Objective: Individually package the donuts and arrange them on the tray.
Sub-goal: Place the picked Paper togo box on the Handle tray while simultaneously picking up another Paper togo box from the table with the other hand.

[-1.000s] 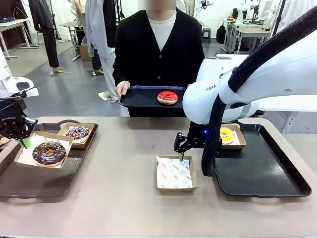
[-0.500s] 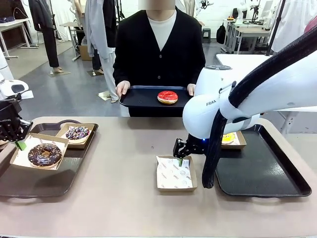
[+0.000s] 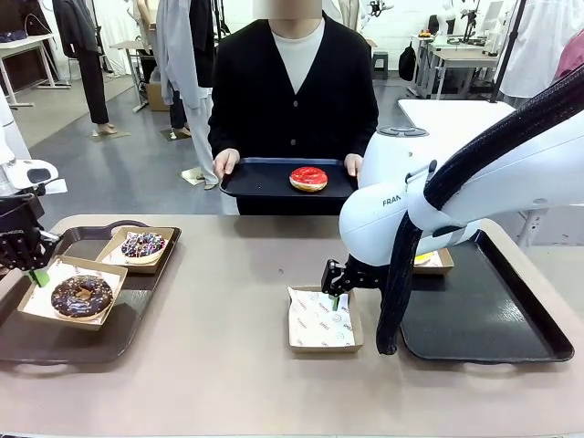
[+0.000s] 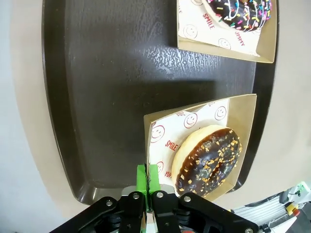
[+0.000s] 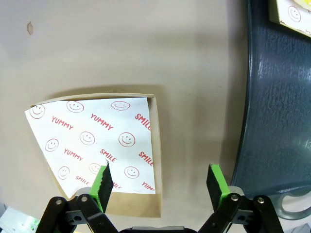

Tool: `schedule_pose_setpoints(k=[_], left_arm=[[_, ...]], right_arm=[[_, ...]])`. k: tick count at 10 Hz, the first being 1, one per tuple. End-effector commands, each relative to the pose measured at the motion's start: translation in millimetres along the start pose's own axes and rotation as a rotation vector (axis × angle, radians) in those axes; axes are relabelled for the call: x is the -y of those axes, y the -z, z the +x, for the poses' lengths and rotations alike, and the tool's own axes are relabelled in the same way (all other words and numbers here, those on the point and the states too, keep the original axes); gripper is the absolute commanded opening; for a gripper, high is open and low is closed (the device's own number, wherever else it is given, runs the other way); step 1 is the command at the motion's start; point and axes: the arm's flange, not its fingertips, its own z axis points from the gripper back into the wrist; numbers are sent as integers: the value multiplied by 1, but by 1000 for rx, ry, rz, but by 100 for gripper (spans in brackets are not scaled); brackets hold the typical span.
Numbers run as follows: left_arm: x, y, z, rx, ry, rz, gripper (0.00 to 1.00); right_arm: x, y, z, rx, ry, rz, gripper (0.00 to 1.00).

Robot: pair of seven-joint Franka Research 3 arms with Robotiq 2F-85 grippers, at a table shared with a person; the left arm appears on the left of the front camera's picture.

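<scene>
One boxed donut (image 3: 82,297) on left tray (image 3: 55,339), another held above it.

Beyond the far edge of the beige worktop (image 3: 228,365) stretches a grey floor (image 3: 128,164) under bright, even light, with a white table (image 3: 23,50) at the far left and more white tables (image 3: 461,59) at the far right.

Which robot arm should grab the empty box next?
Probably the right. Its end effector hangs open over the empty box, one finger over its paper and one past its edge. The left end effector is shut on the chocolate donut's box above the left tray.
</scene>
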Motion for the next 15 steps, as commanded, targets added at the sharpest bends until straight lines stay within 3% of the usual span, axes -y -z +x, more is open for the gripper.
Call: schedule_pose_setpoints(k=[1, 13, 15], left_arm=[[-11, 5, 0, 1, 23, 19, 1], [-12, 9, 3, -13, 8, 7, 1], [-11, 9, 4, -18, 8, 9, 1]], right_arm=[[-7, 3, 0, 18, 16, -20, 100], [-8, 14, 5, -39, 0, 19, 100], [-7, 16, 4, -47, -15, 28, 42]])
